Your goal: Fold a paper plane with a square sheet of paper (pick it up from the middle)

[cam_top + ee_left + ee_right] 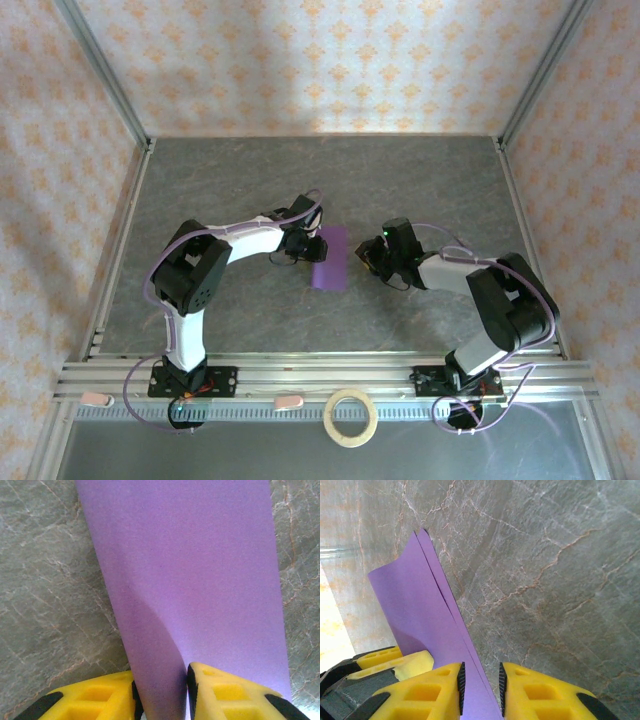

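Paper (328, 258) at mid-table, between the two arms, folded double into a narrow purple strip, long sides running away from the bases. From above, a plain rectangle: left long edge at the left gripper (303, 248), right long edge just beside the right gripper (368, 260).

From the left wrist: clamped on the paper. Purple sheet filling the gap from one yellow finger (95, 700) to the other, touching both pads, then widening out across most of the view. Soft shadowed bend curving from mid-sheet down into the gap. Grey veined table (45, 580) on either side.

From the right wrist: jaws narrowly parted, the paper's near edge slanting through the gap between the yellow fingers (545, 695). Close against the left pad at the tips, with a sliver of table between the edge and the right pad. Merely straddled, not pinched. Two layers plain at the far corner, one edge a shade short of the other, both coming to a point. Another yellow-and-black fingertip (405, 667) low on the left, against the paper's face.

Tan tape ring (331, 418) flat on the near ledge, just in front of the rail (300, 378), between the bases, well apart from paper and grippers.
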